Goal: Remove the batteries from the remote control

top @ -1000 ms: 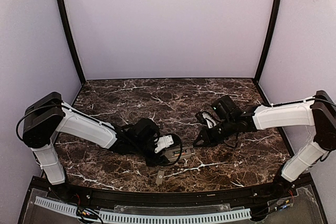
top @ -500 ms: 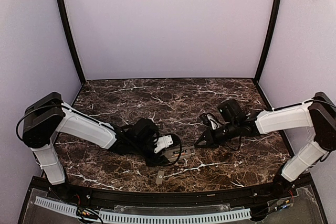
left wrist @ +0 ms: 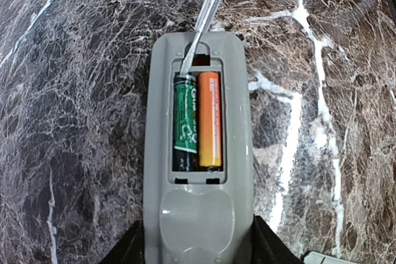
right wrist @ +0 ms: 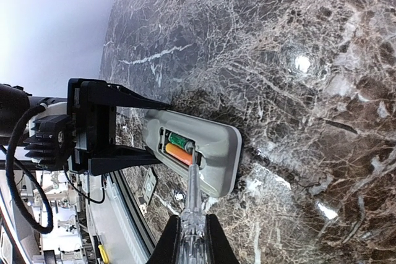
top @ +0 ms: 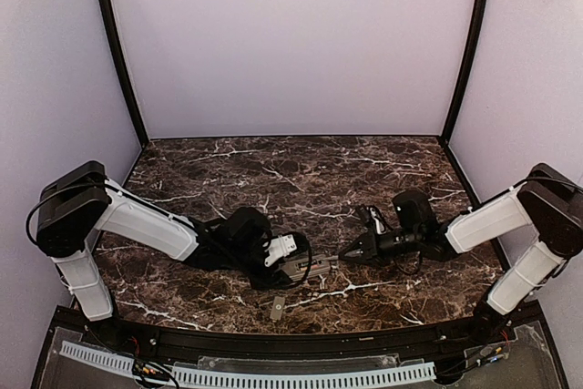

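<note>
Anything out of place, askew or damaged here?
The grey cover lies loose near the front edge of the table, apart from the remote control. Its compartment is open, both batteries seated, a thin tool at one's end. No damage visible.

Batteries (left wrist: 209, 122) in remote (left wrist: 198, 214); cover (top: 277, 308) apparently nearer.

Looked like a robotics lab, a closed test cell. Was walled by plain lilac panels (top: 291, 43) between black posts (top: 117, 52), with a marble-patterned bench (top: 301, 166), a bolted left arm (top: 146, 220) and right arm (top: 492, 216), and loose wiring (top: 150, 373) along the front.
</note>
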Controlling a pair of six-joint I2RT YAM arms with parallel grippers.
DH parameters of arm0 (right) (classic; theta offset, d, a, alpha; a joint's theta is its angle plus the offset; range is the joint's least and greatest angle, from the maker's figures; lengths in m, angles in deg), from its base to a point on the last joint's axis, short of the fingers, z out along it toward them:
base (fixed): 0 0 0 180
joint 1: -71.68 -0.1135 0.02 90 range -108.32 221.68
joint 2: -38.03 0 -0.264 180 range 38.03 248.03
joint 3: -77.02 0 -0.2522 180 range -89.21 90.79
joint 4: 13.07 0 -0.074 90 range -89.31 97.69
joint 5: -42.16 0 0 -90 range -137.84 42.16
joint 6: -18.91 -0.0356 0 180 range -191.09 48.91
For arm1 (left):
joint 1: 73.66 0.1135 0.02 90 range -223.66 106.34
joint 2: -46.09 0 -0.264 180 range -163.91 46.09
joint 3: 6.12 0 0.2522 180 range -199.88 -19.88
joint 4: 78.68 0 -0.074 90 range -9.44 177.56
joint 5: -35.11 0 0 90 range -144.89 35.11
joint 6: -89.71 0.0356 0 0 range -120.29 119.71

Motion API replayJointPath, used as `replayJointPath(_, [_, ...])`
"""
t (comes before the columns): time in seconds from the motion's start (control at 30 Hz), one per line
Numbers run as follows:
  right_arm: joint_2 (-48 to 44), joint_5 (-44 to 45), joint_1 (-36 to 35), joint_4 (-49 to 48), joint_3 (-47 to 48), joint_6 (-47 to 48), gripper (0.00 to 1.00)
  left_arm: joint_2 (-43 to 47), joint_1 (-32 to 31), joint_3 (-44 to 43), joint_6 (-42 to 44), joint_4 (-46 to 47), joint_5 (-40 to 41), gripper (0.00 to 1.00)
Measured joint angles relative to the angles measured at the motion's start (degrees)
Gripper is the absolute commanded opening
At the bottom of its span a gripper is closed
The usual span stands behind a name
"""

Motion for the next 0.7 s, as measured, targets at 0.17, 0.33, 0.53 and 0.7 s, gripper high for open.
replayJointPath(0.17, [0.66,-1.05,0.02,-4.39,-1.03,-2.78,0.00,0.39,0.26,0.46,-0.13,0.00,-0.24,0.00])
replayJointPath(0.33, [0.76,-1.49,0.02,-2.51,0.15,-2.49,0.00,0.57,0.31,0.55,-0.17,-0.33,-0.24,0.00])
replayJointPath(0.53, [0.61,-1.84,0.02,1.99,2.47,-1.86,0.00,0.68,0.35,0.55,-0.20,-0.61,-0.22,0.00])
replayJointPath(0.7, [0.15,-0.96,-0.02,13.88,8.28,2.25,0.00,0.72,0.35,0.52,-0.15,-0.79,-0.20,0.00])
